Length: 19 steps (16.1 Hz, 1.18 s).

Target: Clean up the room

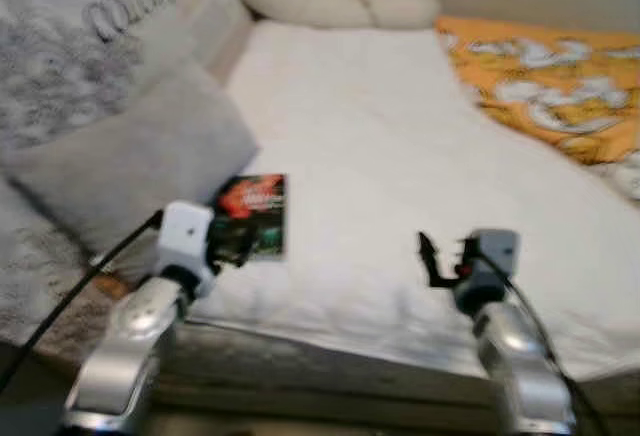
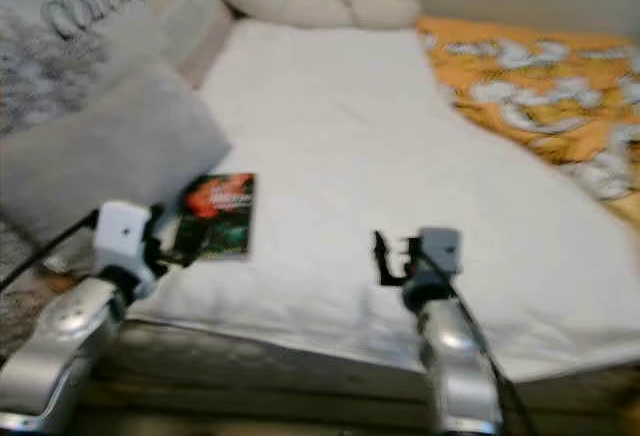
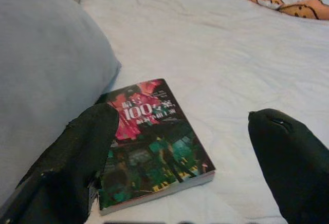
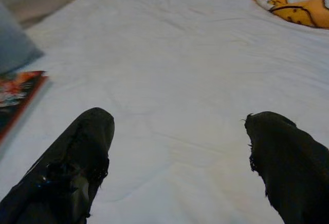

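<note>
at the near edge of the bed [image 1: 380, 146] the left gripper [image 3: 180, 162] hangs unclenched over a paperback book [image 3: 154, 142] lying flat beside a grey pillow [image 1: 130, 161]; the right gripper [image 4: 175, 162], fingers spread, hovers above bare white sheet; an orange blanket [image 1: 545, 76] lies beyond.

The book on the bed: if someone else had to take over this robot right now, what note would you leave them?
Left end effector: open, poised just short of the book, not touching it.
Right end effector: open, held above the bare white bedcover, holding nothing.
The book lies flat on the bedcover near the front edge, right beside the grey pillow. An orange patterned blanket lies at the bed's far right, a cream bolster at the head.
Done: nothing picked up so far.
Left: close on the book, lift it and put it away; its destination is not visible.
</note>
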{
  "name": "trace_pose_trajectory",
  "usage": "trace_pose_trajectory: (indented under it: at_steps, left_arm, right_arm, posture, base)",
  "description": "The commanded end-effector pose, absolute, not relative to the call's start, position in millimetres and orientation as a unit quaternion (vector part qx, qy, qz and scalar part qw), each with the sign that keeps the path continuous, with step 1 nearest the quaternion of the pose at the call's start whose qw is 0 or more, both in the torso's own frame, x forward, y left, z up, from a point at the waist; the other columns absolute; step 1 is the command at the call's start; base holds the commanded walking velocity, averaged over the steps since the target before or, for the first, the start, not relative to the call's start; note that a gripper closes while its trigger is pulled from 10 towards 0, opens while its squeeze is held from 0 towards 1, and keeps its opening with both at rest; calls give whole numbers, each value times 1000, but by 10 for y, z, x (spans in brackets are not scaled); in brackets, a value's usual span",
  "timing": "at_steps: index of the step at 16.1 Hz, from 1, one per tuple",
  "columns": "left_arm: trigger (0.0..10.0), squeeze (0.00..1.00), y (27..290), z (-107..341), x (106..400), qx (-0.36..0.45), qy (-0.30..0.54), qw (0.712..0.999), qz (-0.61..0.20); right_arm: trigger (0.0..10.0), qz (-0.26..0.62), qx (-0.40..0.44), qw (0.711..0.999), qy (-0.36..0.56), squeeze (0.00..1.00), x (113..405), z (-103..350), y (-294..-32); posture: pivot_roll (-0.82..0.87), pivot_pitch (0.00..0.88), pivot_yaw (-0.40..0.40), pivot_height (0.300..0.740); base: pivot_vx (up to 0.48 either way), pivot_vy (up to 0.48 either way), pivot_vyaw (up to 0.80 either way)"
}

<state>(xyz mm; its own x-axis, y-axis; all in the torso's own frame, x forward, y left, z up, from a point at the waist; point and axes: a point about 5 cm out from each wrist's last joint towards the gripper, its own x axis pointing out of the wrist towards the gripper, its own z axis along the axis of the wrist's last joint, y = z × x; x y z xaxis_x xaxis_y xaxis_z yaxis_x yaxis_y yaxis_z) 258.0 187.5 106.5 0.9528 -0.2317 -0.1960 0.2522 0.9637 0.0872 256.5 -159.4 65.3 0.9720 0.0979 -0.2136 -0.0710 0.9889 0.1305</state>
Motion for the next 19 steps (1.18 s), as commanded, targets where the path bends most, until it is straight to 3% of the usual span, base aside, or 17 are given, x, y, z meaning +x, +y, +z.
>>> trace_pose_trajectory:
  at_steps: [1, 19]
  left_arm:
    - [10000, 0, 1838, 1079, 2596, 54, 90, 986, -127]
    - [10000, 0, 1761, 1006, 2683, 53, 91, 987, -124]
  right_arm:
    - [10000, 42, 59, 992, 106, 0, 2580, 681, -1621]
    - [10000, 59, 38, 993, 98, 0, 2633, 676, -1652]
  posture:
    - [74, 0, -5, 740]
    - [75, 0, 0, 740]
  base:
    - [0, -398, 0]
    - [0, -391, 0]
